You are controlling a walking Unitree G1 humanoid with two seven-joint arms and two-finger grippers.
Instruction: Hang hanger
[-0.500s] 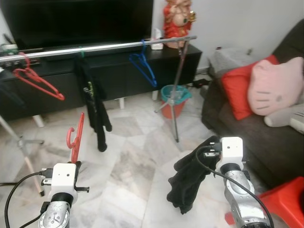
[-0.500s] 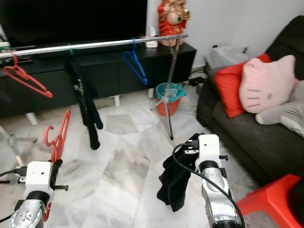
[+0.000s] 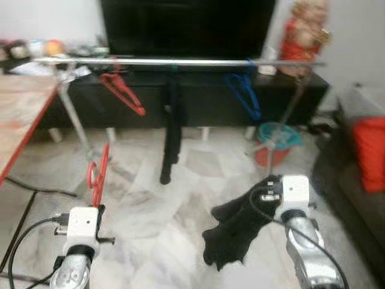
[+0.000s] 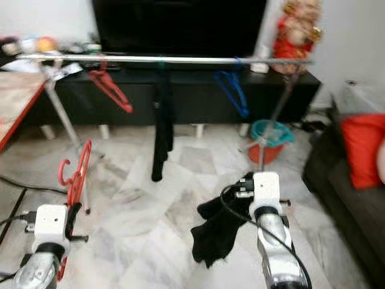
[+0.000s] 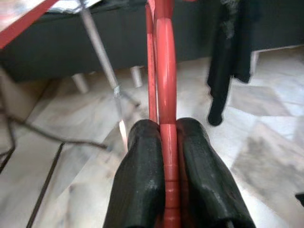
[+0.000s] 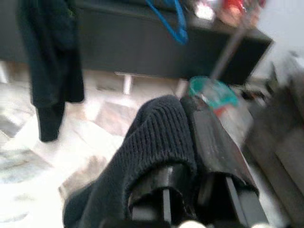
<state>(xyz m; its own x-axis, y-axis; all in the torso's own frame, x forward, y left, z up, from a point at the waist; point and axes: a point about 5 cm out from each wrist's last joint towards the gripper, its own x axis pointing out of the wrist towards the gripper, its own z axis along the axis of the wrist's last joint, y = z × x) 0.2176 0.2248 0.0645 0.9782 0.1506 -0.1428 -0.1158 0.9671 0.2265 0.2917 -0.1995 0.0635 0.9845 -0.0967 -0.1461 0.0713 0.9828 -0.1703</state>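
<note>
Left gripper (image 5: 164,142) clamped on the red hanger (image 3: 98,171), right gripper (image 6: 190,156) clamped on dark cloth (image 3: 237,226); lift the hook squarely over the rail (image 3: 180,62) ahead

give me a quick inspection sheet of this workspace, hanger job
surface: marble floor, no work table in use
job's things: red hanger held upright in left gripper; rail on stands, carrying a second red hanger, a blue hanger and a hanging black garment
clutter: teal bucket by the rail's stand
grippers: left gripper shut on red hanger; right gripper holding black cloth
cables: black cable on each arm
surroundings: TV, dark cabinet, figurine, wooden table, sofa with red cushion
</note>
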